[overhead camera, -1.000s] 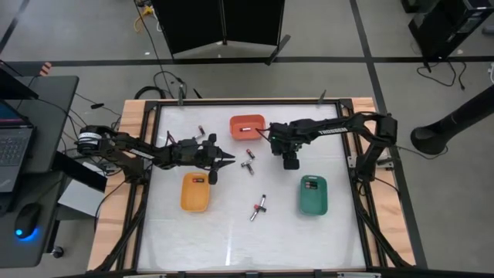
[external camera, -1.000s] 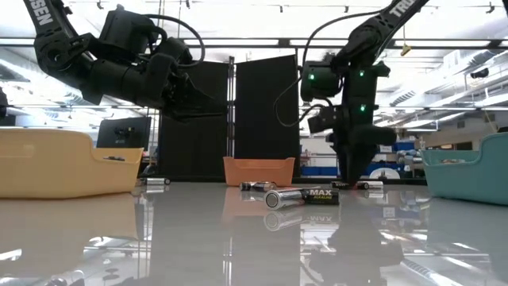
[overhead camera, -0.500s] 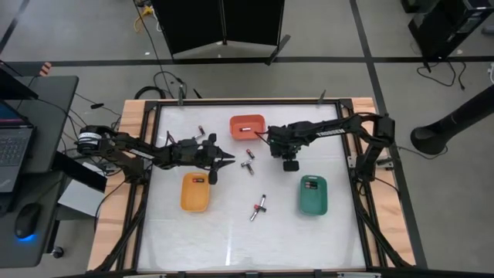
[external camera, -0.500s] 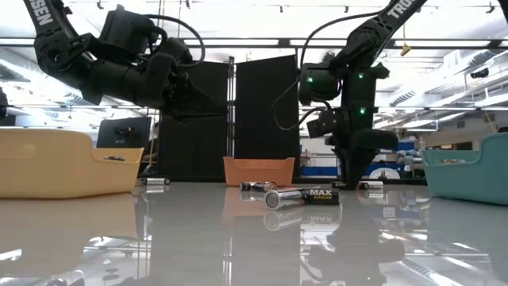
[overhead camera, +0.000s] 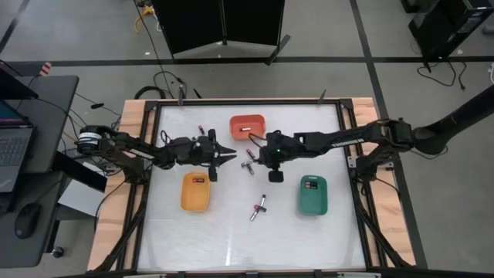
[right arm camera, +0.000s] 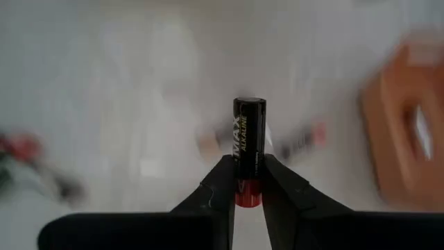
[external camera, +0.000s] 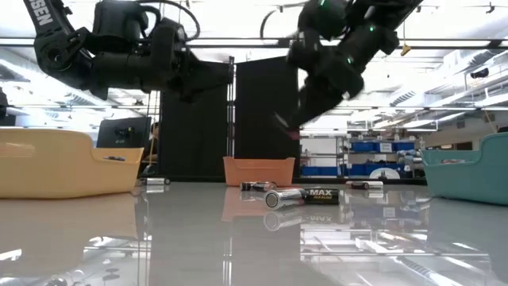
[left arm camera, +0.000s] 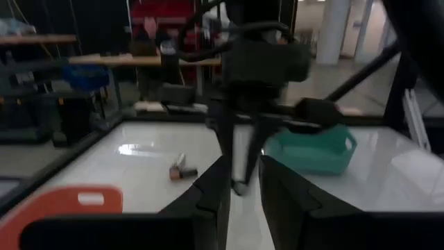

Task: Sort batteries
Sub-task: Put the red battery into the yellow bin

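My right gripper [right arm camera: 248, 182] is shut on a black battery [right arm camera: 249, 132] with a red end. It hangs above the table's middle [overhead camera: 273, 171], and in the low view it shows tilted [external camera: 295, 127]. Loose batteries lie on the white table top: three near the orange tray [overhead camera: 248, 153] [overhead camera: 248, 167], and a pair nearer the front [overhead camera: 258, 207]; in the low view one lies on its side [external camera: 305, 195]. My left gripper [overhead camera: 226, 152] hovers left of them, open by a narrow gap [left arm camera: 243, 187] with nothing in it. My right gripper pinches the battery by its red end [right arm camera: 248, 197] between the two fingers. The battery lies along the fingers, and its black body sticks out past their tips. The gripper slants down from above, and the battery is lifted clear of the table.
An orange tray [overhead camera: 247, 117] stands at the far middle, a yellow tray [overhead camera: 194, 202] at the near left and a green tray [overhead camera: 312, 205] at the near right. One more small battery lies at the far left [overhead camera: 199, 130]. A wooden frame [overhead camera: 133, 154] borders the table.
My right gripper has risen off the table, swung toward the table's left and tipped over to a slant. It now carries a battery clear of the top. My left gripper has risen slightly.
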